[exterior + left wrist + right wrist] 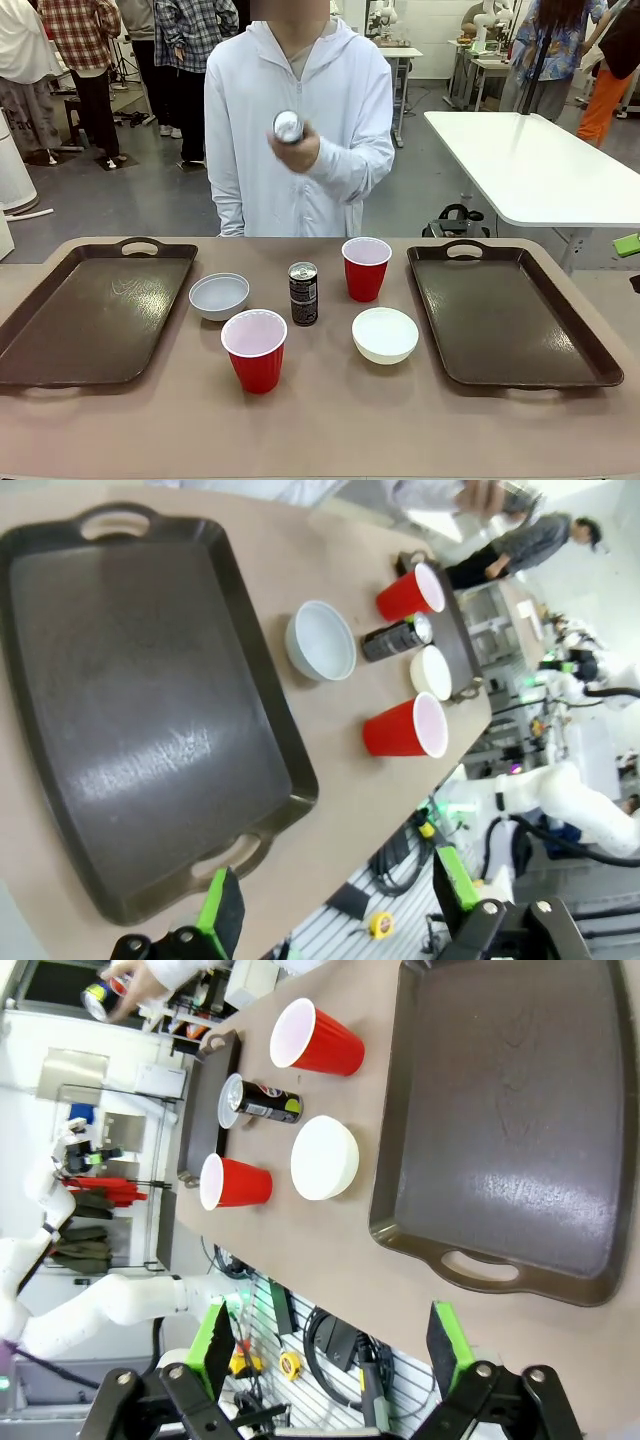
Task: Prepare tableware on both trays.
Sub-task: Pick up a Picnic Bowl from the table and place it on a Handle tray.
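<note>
Black can [303,293] stands upright, long axis vertical, top up.

We can't read any txt here. The black can [303,293] standing mid-tabletop [330,420] has white print on its side, but in the front view it's too small & blurry for us to get letters, a brand or nos. In the right wrist view it lies sideways in the pic, w/ pale lettering & a yellow-green patch on the label, also illegible to us. In the left wrist view its silver top & a green patch show, but no legible txt. On the second can [288,126], held up in the person's hand [300,150], we see only the silver end facing us.
</note>
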Robot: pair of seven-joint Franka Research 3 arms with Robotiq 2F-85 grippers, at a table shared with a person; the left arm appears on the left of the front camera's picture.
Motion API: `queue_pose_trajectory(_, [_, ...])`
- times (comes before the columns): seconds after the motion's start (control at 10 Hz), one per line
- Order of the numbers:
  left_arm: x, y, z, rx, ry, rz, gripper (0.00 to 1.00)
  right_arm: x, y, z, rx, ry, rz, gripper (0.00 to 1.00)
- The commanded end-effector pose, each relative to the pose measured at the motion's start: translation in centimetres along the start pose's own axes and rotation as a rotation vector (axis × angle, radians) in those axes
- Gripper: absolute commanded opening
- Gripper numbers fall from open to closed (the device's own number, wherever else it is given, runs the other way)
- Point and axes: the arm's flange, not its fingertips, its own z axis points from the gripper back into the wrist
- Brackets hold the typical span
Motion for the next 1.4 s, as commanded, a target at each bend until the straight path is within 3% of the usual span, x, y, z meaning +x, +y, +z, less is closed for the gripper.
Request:
queue_pose_trajectory(0.0, [0.7,-3.7,-4.2,0.180,0.059,-0.078,1.00,0.1,0.0,0.0,0.024,-0.009,0.009,1.00])
queue_pose_trajectory(0.4, [3.8,-11.3,-17.0,0.523,0.213,-0.191,1.00,0.1,0.0,0.0,0.024,-0.009,0.009,1.00])
queue_pose_trajectory(0.9, [7.2,-16.2,-32.2,0.779,0.317,-0.220,1.00,0.1,0.0,0.0,0.024,-0.009,0.009,1.00])
queue_pose_trajectory(1.1, [8.6,-16.8,-35.0,0.831,0.329,-0.188,1.00,0.1,0.0,0.0,0.024,-0.009,0.009,1.00])
queue_pose_trajectory(1.2, [8.9,-17.0,-34.9,0.833,0.319,-0.186,1.00,0.1,0.0,0.0,0.024,-0.009,0.009,1.00])
queue_pose_trajectory(1.3, [8.1,-17.3,-33.0,0.760,0.389,-0.178,1.00,0.1,0.0,0.0,0.024,-0.009,0.009,1.00])
